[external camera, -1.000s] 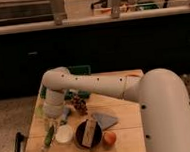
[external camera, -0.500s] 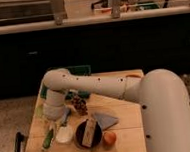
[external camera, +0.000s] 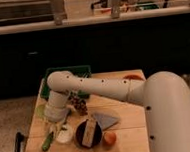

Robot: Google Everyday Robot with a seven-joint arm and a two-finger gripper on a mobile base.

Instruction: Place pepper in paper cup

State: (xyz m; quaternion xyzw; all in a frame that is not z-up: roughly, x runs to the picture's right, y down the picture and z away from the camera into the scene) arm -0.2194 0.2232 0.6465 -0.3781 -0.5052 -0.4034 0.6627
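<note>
**Pepper (external camera: 47,143) and paper cup (external camera: 65,137)**

The pepper is long, slender and green. It is slanted, just left of the paper cup, with its upper end under the gripper (external camera: 55,128). The cup is short, white and upright, its wide mouth facing up, below the gripper.

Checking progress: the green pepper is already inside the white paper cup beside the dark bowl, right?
No. The camera view shows the pepper outside the paper cup, just left of it, under the hand. The cup does sit beside the dark bowl.
</note>
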